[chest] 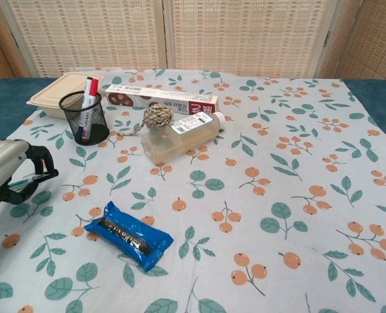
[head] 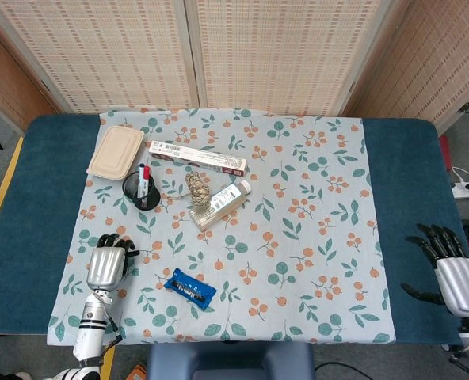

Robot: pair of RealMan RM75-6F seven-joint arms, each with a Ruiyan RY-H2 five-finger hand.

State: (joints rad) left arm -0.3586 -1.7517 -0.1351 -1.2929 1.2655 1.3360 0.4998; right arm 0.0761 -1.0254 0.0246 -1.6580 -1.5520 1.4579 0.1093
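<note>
Curling in over the cloth near the worktop's front left corner, the left hand (head: 108,267) has its dark fingers (chest: 42,158) closed around a thin pen (chest: 31,180), which both views show, poking out dark and slim under the fingertips. The head view shows the silver back of that hand, its dark fingers and the wrist below it, with the pen's dark end poking out to the right. Whether the pen's tip touches the cloth I cannot tell.

The right hand (head: 456,279) appears in the head view alone, at the worktop's front right corner, off the cloth and over the blue surface, fingers (head: 438,239) spread apart and holding nothing.

Just right of the left hand, near the front edge, a blue packet (chest: 129,235) lies flat on the cloth (head: 314,206). Further back on the left side stands a black mesh cup (chest: 84,118) with markers (chest: 89,92) upright in it. Behind it, by the cloth's back left corner, sits a beige lidded box (head: 116,150). A long carton (head: 197,157) lies along the back, right of the beige box. In front of the carton a ball of twine (chest: 158,116) rests just beside a clear bottle (chest: 180,135) lying on its side, cap pointing away from the front edge.
</note>
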